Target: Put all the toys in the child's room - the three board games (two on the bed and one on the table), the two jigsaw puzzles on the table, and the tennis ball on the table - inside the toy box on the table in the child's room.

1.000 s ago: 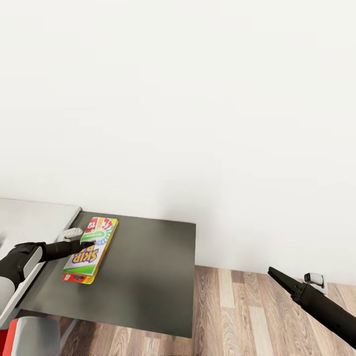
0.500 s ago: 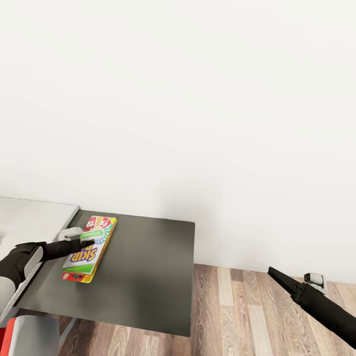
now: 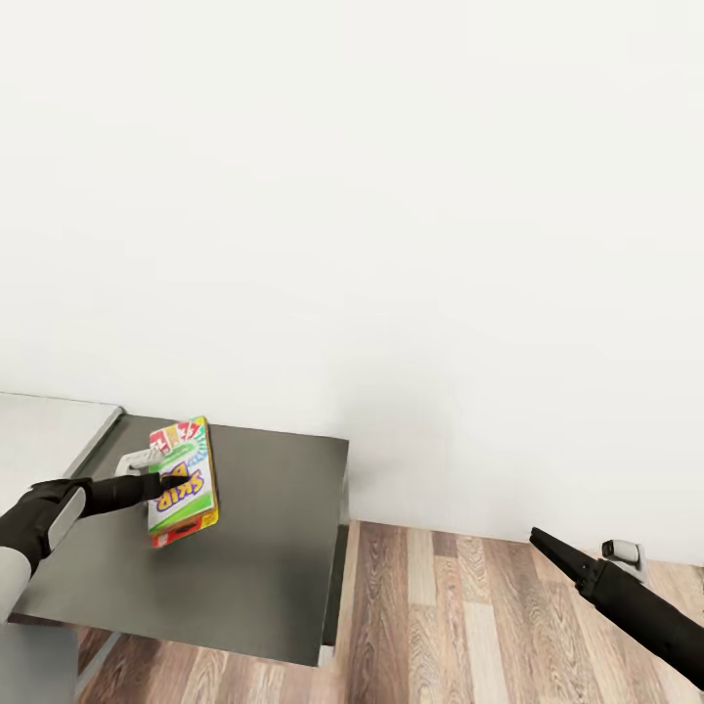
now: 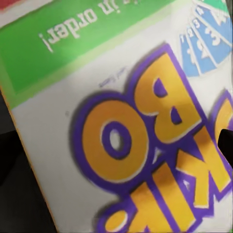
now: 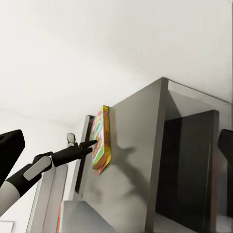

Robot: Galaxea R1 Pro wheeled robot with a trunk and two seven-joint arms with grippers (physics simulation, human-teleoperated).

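Observation:
The white and yellow SKIP BO board game (image 3: 184,484) is raised off the dark grey side section of the table (image 3: 264,557) and tilted, one long edge up. My left gripper (image 3: 172,481) is shut on its near edge. Up close, the left wrist view has the purple-outlined lettering of the board game (image 4: 126,141) with one dark fingertip (image 4: 227,145) at its side. From the right wrist camera, the board game (image 5: 101,138) stands clear of the table top (image 5: 136,160) with the left gripper (image 5: 90,144) on it. My right gripper (image 3: 541,540) hangs open over the floor, holding nothing.
The pale grey desk top (image 3: 49,430) adjoins the dark section at the left. A bare white wall stands behind. Wood plank floor (image 3: 460,616) lies to the right.
The camera has swung right, shifting the table left in view. The left gripper has lifted the SKIP BO box off the dark table top and tipped it on edge. The right arm holds still.

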